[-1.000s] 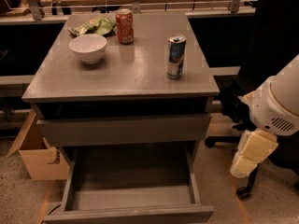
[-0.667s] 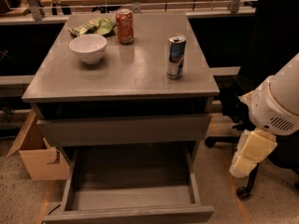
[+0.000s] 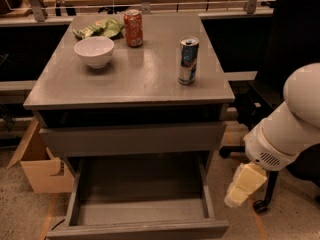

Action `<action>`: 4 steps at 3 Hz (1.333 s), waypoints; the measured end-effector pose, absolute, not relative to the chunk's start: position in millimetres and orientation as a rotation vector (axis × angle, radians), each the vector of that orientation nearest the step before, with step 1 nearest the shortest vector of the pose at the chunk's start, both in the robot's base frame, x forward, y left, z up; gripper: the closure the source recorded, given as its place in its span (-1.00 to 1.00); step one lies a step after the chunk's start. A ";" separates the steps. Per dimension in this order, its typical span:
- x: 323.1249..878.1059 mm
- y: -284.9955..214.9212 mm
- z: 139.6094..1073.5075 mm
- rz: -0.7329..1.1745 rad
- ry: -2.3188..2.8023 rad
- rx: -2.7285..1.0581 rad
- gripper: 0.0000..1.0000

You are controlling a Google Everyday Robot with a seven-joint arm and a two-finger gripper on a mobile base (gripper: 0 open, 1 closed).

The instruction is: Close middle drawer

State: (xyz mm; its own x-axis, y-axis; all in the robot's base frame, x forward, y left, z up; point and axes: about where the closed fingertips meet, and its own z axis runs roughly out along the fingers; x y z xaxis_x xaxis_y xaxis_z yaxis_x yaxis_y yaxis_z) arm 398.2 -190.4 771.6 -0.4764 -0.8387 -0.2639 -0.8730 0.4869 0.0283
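Observation:
The middle drawer [image 3: 140, 199] is pulled far out at the bottom of the grey cabinet. Its deep box looks empty, and its slim plain front [image 3: 137, 230] is at the lower edge of the view. Above it sits a drawer with a taller front panel [image 3: 132, 139], which is pushed in. My gripper [image 3: 244, 185], a cream-coloured piece on the white arm [image 3: 290, 129], hangs to the right of the open drawer. It is close to the drawer's right side wall [image 3: 206, 194] and apart from it.
On the cabinet top [image 3: 135, 79] stand a white bowl [image 3: 94, 51], a red can [image 3: 133, 28], a blue-silver can [image 3: 188, 60] and a green chip bag [image 3: 100, 28]. A cardboard box [image 3: 40, 169] sits on the floor at the left. A black office chair [image 3: 285, 84] is behind the arm.
My gripper and arm have moved left and down, closer to the open drawer's right side. The drawer has not moved.

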 end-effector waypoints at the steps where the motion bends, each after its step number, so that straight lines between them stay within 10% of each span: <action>1: 394.5 -182.3 701.9 0.373 2.619 -1.370 -0.65; 4: 389.2 -170.3 640.2 0.505 2.703 -1.268 0.76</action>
State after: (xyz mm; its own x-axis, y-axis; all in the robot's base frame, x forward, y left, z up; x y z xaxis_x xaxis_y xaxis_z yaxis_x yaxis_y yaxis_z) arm 389.2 -170.3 640.2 -0.6437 -0.7265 -0.2405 -0.7643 0.5947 0.2491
